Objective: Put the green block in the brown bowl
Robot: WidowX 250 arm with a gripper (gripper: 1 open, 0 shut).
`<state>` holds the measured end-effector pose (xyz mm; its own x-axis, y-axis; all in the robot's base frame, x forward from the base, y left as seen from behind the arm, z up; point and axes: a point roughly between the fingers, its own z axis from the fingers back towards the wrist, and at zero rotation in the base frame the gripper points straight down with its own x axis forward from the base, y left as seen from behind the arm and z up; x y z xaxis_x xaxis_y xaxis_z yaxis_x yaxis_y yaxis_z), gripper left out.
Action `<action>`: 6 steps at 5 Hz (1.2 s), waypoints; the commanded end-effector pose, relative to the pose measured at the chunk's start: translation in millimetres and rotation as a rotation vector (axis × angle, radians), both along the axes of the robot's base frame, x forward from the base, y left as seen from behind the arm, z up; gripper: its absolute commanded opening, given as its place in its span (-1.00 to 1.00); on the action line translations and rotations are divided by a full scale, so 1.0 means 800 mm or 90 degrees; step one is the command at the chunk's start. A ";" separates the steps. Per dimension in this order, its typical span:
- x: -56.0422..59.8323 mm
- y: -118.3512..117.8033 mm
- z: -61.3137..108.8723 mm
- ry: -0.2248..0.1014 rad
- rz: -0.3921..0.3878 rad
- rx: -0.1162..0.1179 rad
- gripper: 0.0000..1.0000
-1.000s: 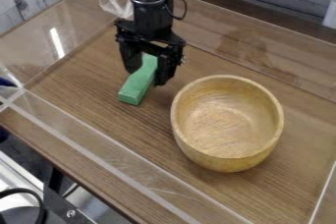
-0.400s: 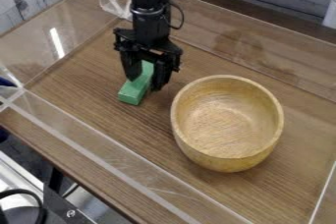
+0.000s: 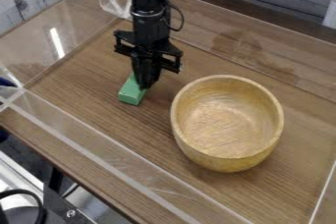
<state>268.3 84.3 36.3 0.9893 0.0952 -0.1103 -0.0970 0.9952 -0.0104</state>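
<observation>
Your hand (image 3: 143, 81) points straight down, clenched on the upper end of the small bright-green rectangular block (image 3: 129, 94), which rests on the wooden worktop (image 3: 79, 110) near the round light-brown wooden bowl (image 3: 218, 155).

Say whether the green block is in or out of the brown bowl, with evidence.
Out. The green block lies on the table beside the brown bowl, under the gripper; the bowl's inside shows bare wood.

Brown bowl (image 3: 225, 156) of grainy wood, green block (image 3: 129, 94) smooth and matt, table (image 3: 79, 79) of glossy wood-grain.
</observation>
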 end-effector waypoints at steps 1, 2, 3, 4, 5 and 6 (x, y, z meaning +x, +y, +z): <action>0.018 0.001 0.050 -0.070 0.005 0.012 -1.00; 0.022 -0.007 0.087 -0.097 0.010 0.011 -1.00; 0.028 -0.024 0.119 -0.117 0.002 -0.001 -1.00; 0.032 -0.034 0.139 -0.129 -0.006 -0.009 -1.00; 0.026 -0.023 0.117 -0.118 -0.001 -0.001 1.00; 0.020 -0.011 0.095 -0.108 0.003 0.006 1.00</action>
<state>280.2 72.0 101.2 0.9950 0.0980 0.0175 -0.0975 0.9948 -0.0282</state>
